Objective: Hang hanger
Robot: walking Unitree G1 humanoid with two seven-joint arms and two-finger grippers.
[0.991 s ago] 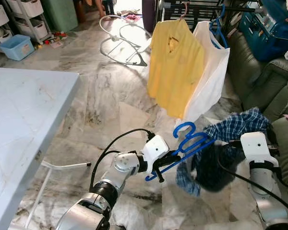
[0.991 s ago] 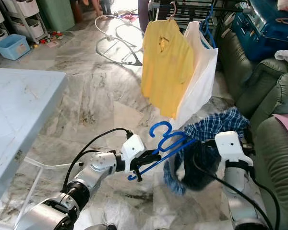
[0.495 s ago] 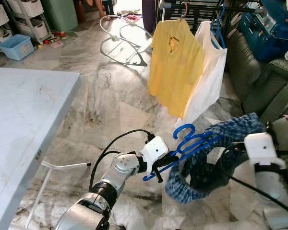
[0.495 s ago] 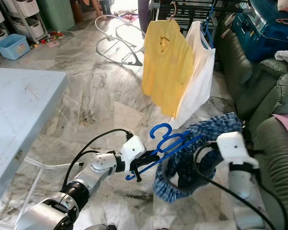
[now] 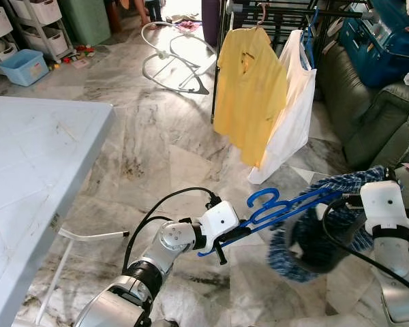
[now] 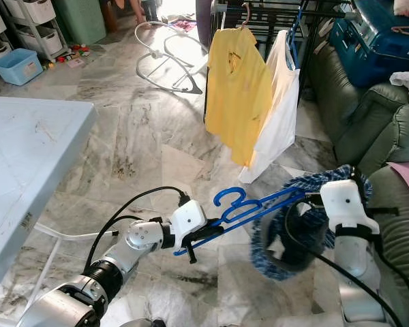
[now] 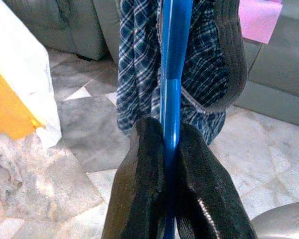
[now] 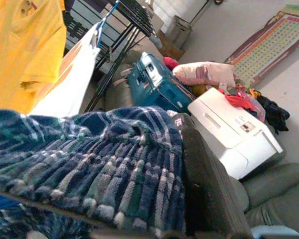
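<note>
Left tool (image 5: 218, 240) clamped on the lower end of the blue hanger (image 5: 279, 204), low in front of the body; in the left wrist view both black fingers (image 7: 142, 179) pressed flat against the blue bar, no gap visible. Hanger held in the air over the marble floor (image 5: 157, 136), long axis tilted, rising from the left tool up and to the right, hook end curling near the middle of the bar. Far end buried in the plaid garment (image 5: 320, 231), bunched and drooping in a loop just beside the right tool (image 5: 358, 201). Right tool wrapped in that cloth; in the right wrist view plaid folds draped over one black finger (image 8: 209, 184), so grip there judged as closed on the garment, though the fingertips themselves hidden.

Drying rack (image 5: 286, 10) ahead and slightly right, well apart from the hanger and higher than it. Yellow shirt (image 5: 249, 95) and white top (image 5: 293, 109) already hanging from it, touching side by side. Green sofa (image 5: 375, 109) to the right, white surface (image 5: 34, 177) to the left.

Relation that matters: rack rail up and forward from the hanger's hook, with both tools well below it. Garment judged not yet seated on the hanger's shoulders, only gathered at one end. Left arm holding the hanger, so likely the one to lift the hook to the rail; right arm nearer the rack's side, better placed to spread the cloth first.
</note>
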